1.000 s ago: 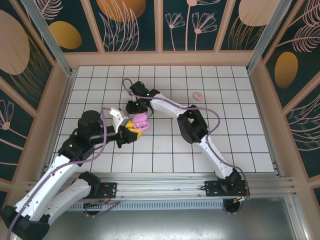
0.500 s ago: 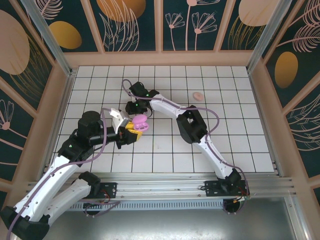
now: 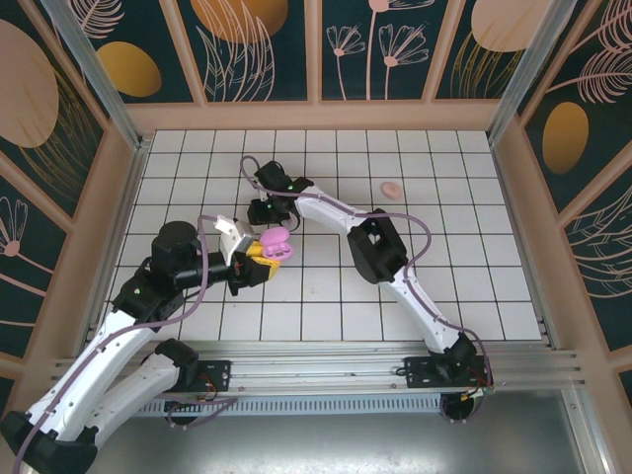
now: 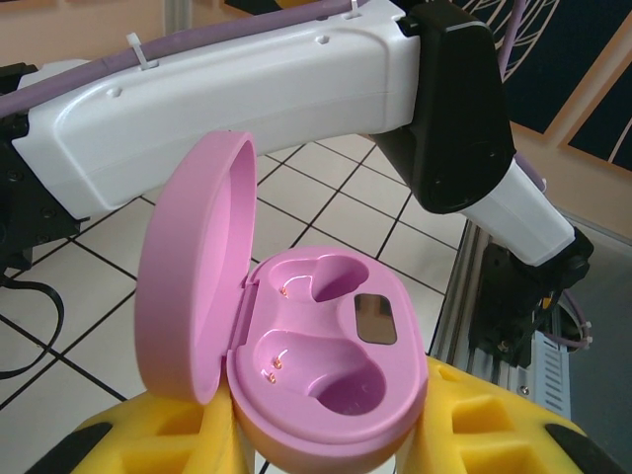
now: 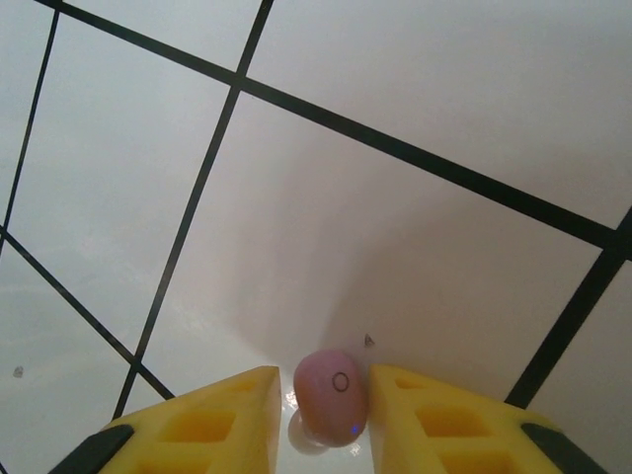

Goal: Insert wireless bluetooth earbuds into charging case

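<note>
With our left pincer (image 4: 326, 439) grasping the open case (image 4: 331, 360), we should centre the earbud (image 5: 331, 397) squarely in our right pincer (image 5: 326, 383), whose hold we cannot tell.

Tight around the case, open floor to the right.
The right arm (image 3: 331, 210) slants just behind the open charging case (image 3: 276, 243); its upright lid (image 4: 193, 286) walls off one side, while both wells (image 4: 341, 385) are reachable from above. Right of the arm, the tiled floor (image 3: 474, 267) is bare but for a pink lump (image 3: 391, 189).
</note>
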Motion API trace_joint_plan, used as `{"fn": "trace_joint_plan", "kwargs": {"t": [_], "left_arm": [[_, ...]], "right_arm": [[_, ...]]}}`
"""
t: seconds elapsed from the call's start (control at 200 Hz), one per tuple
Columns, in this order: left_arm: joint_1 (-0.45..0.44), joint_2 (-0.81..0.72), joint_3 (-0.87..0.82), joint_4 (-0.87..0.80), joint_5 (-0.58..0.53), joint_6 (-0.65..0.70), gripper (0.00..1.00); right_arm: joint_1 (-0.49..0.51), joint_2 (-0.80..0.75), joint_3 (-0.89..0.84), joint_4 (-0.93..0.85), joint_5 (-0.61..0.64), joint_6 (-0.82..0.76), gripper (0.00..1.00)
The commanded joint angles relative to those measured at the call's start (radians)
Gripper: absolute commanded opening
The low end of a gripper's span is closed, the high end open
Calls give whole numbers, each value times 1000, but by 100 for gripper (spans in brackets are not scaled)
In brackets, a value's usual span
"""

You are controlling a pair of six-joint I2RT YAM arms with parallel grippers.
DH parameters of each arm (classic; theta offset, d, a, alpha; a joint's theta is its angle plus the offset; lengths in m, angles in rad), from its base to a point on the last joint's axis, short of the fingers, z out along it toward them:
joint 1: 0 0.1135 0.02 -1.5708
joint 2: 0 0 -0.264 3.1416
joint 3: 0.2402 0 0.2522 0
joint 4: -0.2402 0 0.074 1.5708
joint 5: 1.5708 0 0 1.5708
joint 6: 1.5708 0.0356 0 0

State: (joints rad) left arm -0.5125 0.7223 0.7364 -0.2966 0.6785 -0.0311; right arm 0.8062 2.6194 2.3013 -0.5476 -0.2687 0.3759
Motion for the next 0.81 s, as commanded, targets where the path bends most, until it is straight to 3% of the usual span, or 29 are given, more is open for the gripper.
{"fn": "trace_joint_plan", "kwargs": {"t": [0.0,0.285,0.801], "left_arm": [[-4,-14,-9,-10,5,8,0],[-4,-25,-9,-13,-12,4,0],[-4,-47,-22,70,-17,-12,0]], "right_arm": [[10,45,23,-3,13,15,25],[4,-35,-24,-19,35,36,21],[-57,-393,-374,84,75,130,20]]}}
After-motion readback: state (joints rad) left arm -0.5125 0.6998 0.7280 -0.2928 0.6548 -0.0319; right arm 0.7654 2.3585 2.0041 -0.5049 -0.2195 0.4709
